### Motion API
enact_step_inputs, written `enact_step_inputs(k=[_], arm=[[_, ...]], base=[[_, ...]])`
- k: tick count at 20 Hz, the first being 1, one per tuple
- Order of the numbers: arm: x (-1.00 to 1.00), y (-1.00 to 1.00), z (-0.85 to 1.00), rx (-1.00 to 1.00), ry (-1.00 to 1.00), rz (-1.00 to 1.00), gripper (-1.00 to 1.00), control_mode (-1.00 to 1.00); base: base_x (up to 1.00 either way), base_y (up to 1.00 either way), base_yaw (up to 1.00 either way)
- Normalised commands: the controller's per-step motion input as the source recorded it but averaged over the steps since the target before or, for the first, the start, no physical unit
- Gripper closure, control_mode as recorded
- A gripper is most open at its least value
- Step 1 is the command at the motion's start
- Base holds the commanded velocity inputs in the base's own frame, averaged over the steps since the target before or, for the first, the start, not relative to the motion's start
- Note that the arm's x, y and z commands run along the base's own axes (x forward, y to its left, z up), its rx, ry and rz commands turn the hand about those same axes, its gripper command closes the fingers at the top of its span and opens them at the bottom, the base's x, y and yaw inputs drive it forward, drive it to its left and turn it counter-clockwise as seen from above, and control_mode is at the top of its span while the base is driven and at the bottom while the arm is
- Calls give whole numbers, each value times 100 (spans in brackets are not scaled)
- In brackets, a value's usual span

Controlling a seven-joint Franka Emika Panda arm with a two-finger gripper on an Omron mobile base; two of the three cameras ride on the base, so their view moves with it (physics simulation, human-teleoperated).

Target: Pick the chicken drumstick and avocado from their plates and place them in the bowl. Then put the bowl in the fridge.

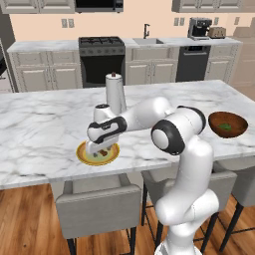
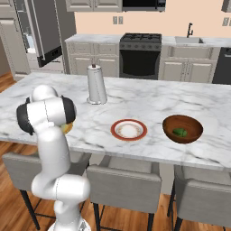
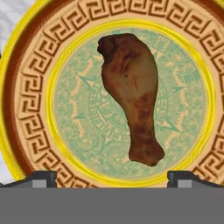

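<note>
Pincer (image 3: 112,177) hangs low over yellow-rimmed plate (image 1: 114,156), fingertips (image 3: 41,178) set wide apart at either side of hand view, nothing between them. In left base view the hand covers most of that plate; just a sliver of rim and green centre shows. In right base view the arm's shoulder blocks it, only an orange edge peeks out.

Chicken drumstick (image 3: 131,94) lies on plate's green centre, thick end up in hand view, thin bone end toward the fingertips. Brown, glossy, mottled darker in patches. Plate: bright yellow outer rim, brown band w/ tan Greek-key pattern, pale green middle w/ faint sun-like motif. Plate cut off at all edges of hand view.

Red-rimmed plate (image 2: 129,130), white centre, sits on bench (image 2: 149,101) near front edge, well apart from yellow plate. Bowl (image 2: 182,128) just beside it, deep, reddish-brown, wood-look; avocado (image 2: 180,132) already inside, small green lump, shape hard to make out.

Bench top white marble, grey veins. Paper towel roll (image 2: 96,84) upright, further back. Grey stools (image 2: 124,185) tucked under the bench's front edge. Fridge (image 2: 45,31) at back left, door ajar, top cut off. No readable writing anywhere.
</note>
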Motion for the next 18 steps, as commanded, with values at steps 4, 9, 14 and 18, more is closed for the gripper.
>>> enact_step_inputs(k=[4, 9, 14, 18], arm=[[26, 6, -10, -2, 1, 0, -100, -100], [25, 1, -12, -3, 0, 0, -100, -100], [21, 1, -17, -6, 0, 0, -100, -100], [15, 3, -18, 0, 1, 0, -100, -100]], base=[[0, 0, 0], [0, 0, 0], [0, 0, 0], [0, 0, 0]])
